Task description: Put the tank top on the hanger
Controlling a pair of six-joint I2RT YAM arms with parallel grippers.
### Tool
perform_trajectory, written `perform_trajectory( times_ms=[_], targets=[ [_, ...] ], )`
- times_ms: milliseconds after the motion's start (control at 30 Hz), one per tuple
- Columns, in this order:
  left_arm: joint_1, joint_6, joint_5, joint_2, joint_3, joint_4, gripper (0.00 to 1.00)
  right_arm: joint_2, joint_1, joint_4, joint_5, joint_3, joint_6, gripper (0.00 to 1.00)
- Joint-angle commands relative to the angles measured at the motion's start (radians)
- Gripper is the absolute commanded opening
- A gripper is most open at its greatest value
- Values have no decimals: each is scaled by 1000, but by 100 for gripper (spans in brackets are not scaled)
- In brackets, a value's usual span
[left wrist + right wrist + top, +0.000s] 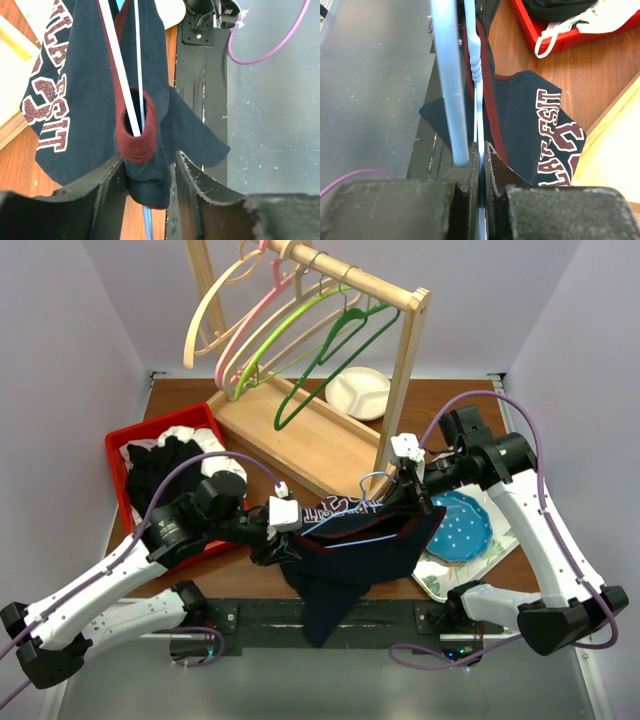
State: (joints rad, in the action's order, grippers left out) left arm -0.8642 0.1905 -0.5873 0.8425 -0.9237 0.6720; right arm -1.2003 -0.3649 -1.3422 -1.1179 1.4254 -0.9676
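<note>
The dark navy tank top (350, 550) with dark red trim hangs between my two grippers above the table's near edge, its lower part drooping over the edge. The thin light-blue hanger (345, 542) runs through it, hook (375, 480) up by the right arm. My left gripper (283, 540) is closing on the left shoulder. In the left wrist view the red-trimmed strap (135, 140) wraps the hanger's arm (120, 90), with the bunched fabric between the left gripper's (148, 165) fingers. My right gripper (482, 150) is shut on the hanger's thin wire (479, 90), with the tank top (535, 130) just beyond.
A red bin (118, 455) at the left holds black clothing and white cloth. A wooden rack (300, 430) with several coloured hangers stands behind, and a white plate (358, 392) lies past it. A blue plate (460, 525) lies on a tray at the right.
</note>
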Motion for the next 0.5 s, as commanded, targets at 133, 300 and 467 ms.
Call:
perform_trajectory(
  times_ms=[133,300,467],
  targets=[
    [2,-45,9,6,-3,-35,5,-5,15,-14,-66,47,-22,0],
    [4,-74,151,-37,2,-34,0,-2,15,24,-42,32,27,8],
    [7,-126,267,-54,-4,-20,0,7,24,119,27,17,151,58]
  ],
)
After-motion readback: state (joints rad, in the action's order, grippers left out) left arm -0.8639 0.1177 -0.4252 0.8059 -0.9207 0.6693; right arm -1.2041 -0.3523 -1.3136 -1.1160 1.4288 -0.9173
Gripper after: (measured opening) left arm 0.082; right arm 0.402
